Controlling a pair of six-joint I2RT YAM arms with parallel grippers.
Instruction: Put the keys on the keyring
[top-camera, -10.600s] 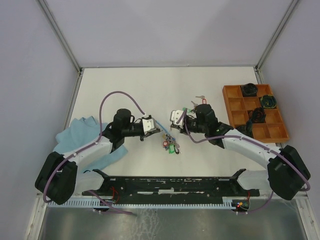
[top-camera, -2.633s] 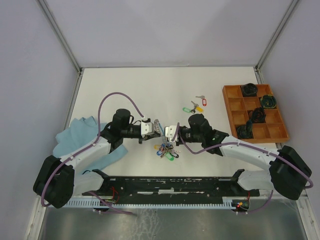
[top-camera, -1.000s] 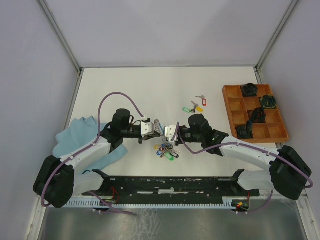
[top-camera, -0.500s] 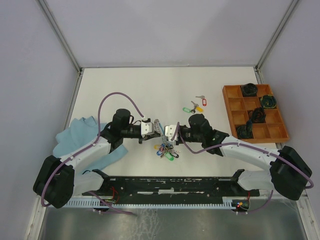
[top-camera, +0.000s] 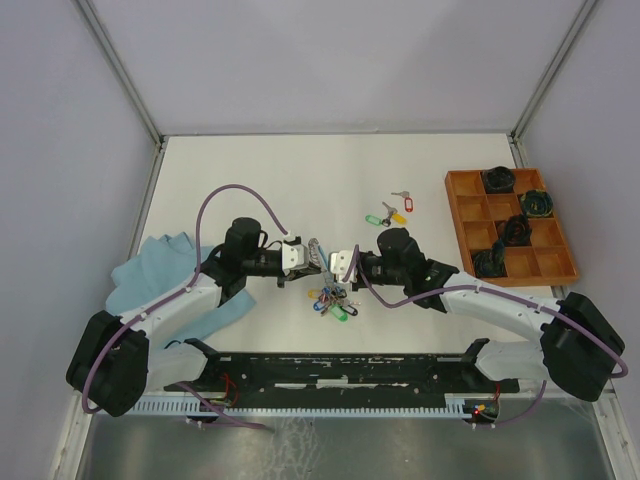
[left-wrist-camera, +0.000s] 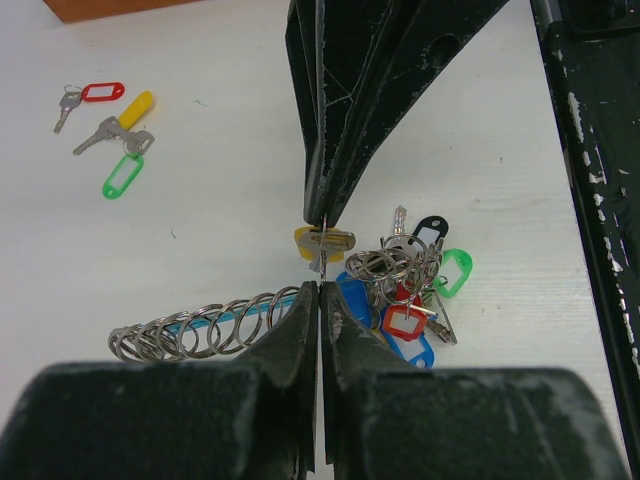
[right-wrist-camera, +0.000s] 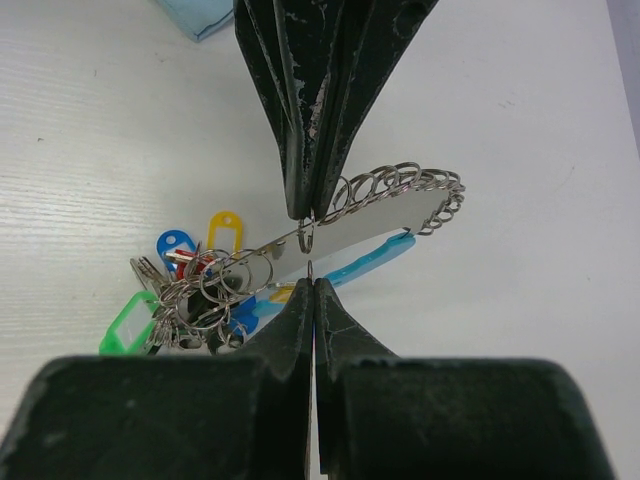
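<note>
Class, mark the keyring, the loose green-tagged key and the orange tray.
keyring (right-wrist-camera: 372, 258), right wrist view, on its blue sleeve.
loose green-tagged key (left-wrist-camera: 122, 176), left wrist view, on the green tag.
orange tray (top-camera: 452, 200), top view, on its left rim.

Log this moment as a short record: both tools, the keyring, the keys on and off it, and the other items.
left tool: shut on keyring wire
right tool: shut, apparently pinching yellow-tagged key, tips facing the left tool's
keyring: held between the tools, blue sleeve showing
threaded keys: bunch at keyring's end, mixed tag colours
loose keys: three, with red, yellow and green tags, beyond the tools
tray: right side, four dark coiled bundles
cloth: blue, beside left arm
</note>
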